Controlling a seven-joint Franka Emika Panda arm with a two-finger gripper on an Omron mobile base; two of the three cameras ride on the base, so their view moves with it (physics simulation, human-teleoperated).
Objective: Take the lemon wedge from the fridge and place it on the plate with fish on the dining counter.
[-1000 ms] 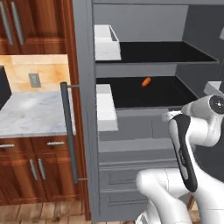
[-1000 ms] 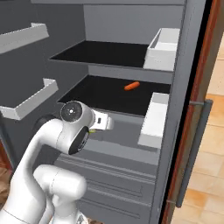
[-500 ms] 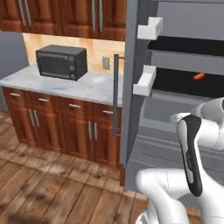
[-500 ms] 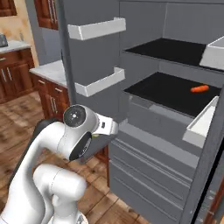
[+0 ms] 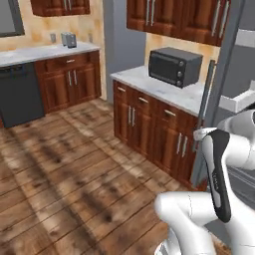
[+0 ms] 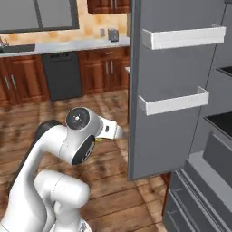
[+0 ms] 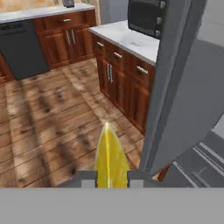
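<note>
The lemon wedge (image 7: 111,153) is a thin yellow sliver standing upright between my two dark fingertips, and my gripper (image 7: 112,179) is shut on it. In the right base view a bit of yellow lemon wedge (image 6: 98,141) peeks out beside the white hand. The fridge (image 6: 172,90) stands open at the right, its grey door carrying two white bins, with dark shelves and drawers beyond. Its door edge and long bar handle (image 5: 203,119) rise just behind my arm. The plate and the dining counter are out of view.
The open fridge door (image 7: 183,87) is close on the hand's right. A black microwave (image 5: 174,65) sits on a marble counter over brown cabinets (image 5: 149,129). A black dishwasher (image 5: 17,97) stands at the far left. Wooden floor (image 5: 64,174) spreads wide ahead.
The whole picture has swung left: both base views have turned from the fridge shelves and the orange item to the kitchen floor and cabinets. The arm keeps the same folded pose.
</note>
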